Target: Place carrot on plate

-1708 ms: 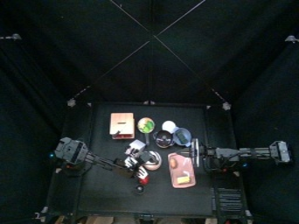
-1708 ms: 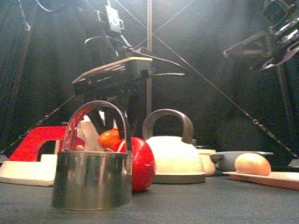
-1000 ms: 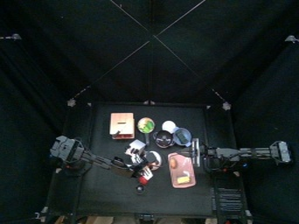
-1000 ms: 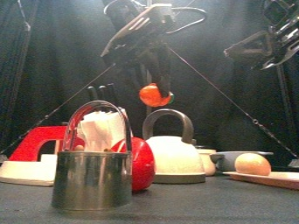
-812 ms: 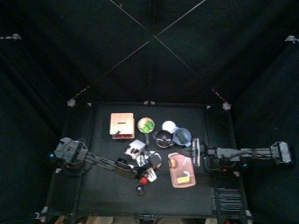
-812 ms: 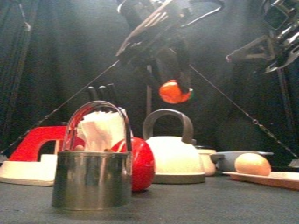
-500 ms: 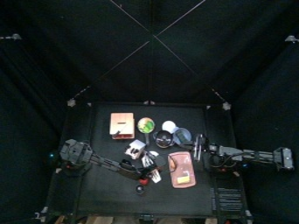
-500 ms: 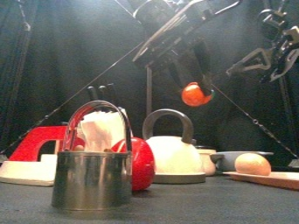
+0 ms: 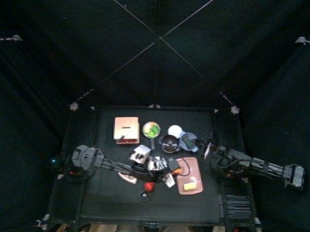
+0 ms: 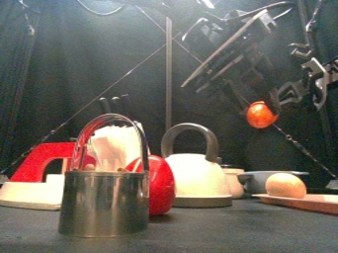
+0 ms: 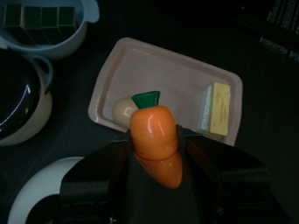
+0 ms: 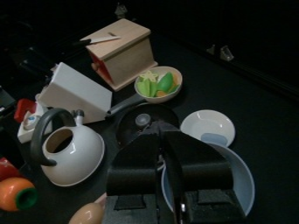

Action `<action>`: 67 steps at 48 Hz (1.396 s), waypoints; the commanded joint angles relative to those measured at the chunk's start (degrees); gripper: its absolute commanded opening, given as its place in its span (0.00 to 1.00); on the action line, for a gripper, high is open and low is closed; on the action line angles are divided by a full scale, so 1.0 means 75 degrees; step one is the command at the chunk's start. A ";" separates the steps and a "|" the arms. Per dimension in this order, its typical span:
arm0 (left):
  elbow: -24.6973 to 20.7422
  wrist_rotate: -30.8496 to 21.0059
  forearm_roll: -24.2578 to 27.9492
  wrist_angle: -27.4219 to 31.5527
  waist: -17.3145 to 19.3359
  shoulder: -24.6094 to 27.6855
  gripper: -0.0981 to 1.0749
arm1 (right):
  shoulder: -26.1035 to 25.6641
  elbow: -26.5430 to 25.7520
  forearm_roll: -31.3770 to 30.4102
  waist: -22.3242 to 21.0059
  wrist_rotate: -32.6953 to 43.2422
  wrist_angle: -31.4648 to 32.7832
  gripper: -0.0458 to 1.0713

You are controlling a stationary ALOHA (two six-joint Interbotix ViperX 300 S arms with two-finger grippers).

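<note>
Above the plate: your left gripper [image 11: 156, 175] hung there, jaws pinching the carrot [image 11: 156, 146].
Carrot: you had it in the air, leaf end toward the plate [image 11: 163, 70], touching nothing else.
Plate: near right of the table, just right of the kettle [image 10: 199, 176].
Right gripper [image 12: 176, 179]: you kept it right of the plate; jaws closed.

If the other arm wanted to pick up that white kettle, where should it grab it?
Probably by the handle of the white kettle: a dark arch that stands upright over the rounded body, with open space under it. A tool coming straight down from above could close across the top of that arch. The body looks too wide and smooth to pinch.
</note>
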 commanded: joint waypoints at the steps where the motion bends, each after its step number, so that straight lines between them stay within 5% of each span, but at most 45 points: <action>1: -0.0340 0.0023 0.0047 -0.0305 0.0187 0.0023 0.66 | 0.0094 -0.0094 -0.0152 -0.0035 0.0059 -0.0023 0.05; 33: -0.0703 0.0023 -0.0141 -0.2051 0.0551 0.0727 0.66 | 0.0094 -0.0187 -0.0223 -0.0012 0.0059 -0.0023 0.05; 54: -0.0996 0.0035 -0.0445 -0.2320 0.0691 0.1113 0.68 | 0.0094 -0.0187 -0.0223 -0.0012 0.0059 -0.0012 0.05; 67: -0.1055 0.0035 -0.0574 -0.2320 0.0703 0.1172 0.79 | 0.0094 -0.0187 -0.0246 -0.0012 0.0059 -0.0012 0.05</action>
